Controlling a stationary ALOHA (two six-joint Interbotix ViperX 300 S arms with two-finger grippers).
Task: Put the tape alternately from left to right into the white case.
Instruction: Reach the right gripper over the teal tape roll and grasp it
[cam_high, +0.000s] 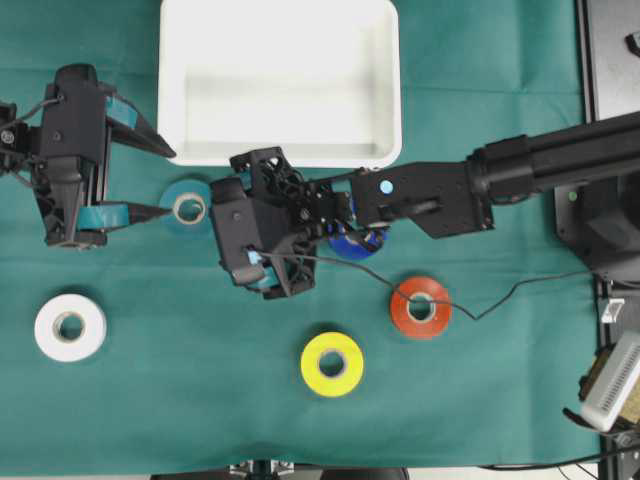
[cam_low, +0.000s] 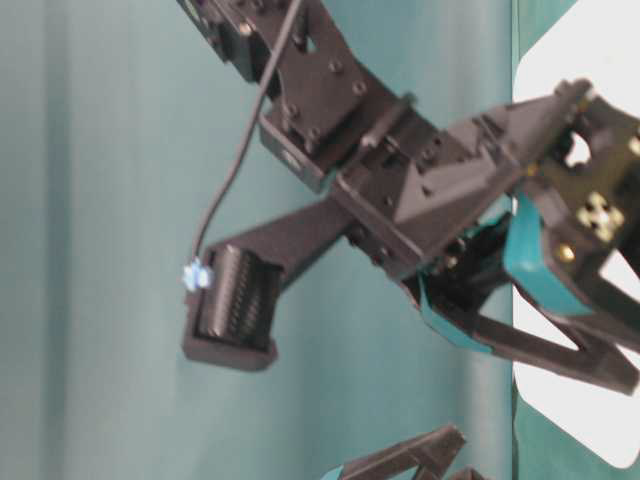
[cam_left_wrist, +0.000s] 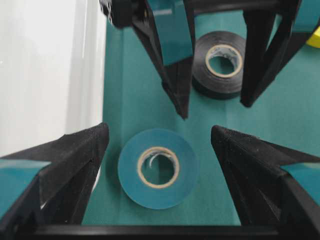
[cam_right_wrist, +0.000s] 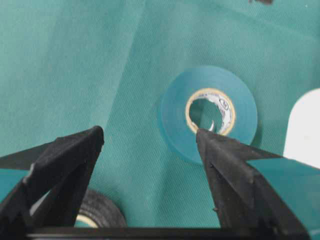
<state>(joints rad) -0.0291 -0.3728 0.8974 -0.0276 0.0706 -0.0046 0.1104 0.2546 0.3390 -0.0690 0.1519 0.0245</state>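
Overhead: we are finding the case (cam_high: 280, 85) holding no rolls; the teal roll (cam_high: 186, 206) is lying just below its left corner; the right gripper (cam_high: 262, 268), jaws wide and holding nothing, is reaching across and covering the black roll; blue (cam_high: 352, 243) is barely peeking out.

Left wrist: the left gripper (cam_left_wrist: 159, 150), spread and holding nothing, is bracketing teal (cam_left_wrist: 157, 167); black (cam_left_wrist: 223, 62) is sitting beyond; we are advising centring before closing.

Right wrist: black (cam_right_wrist: 97, 212) is being cut off at the lower edge.

Table level: we are making out no roll.
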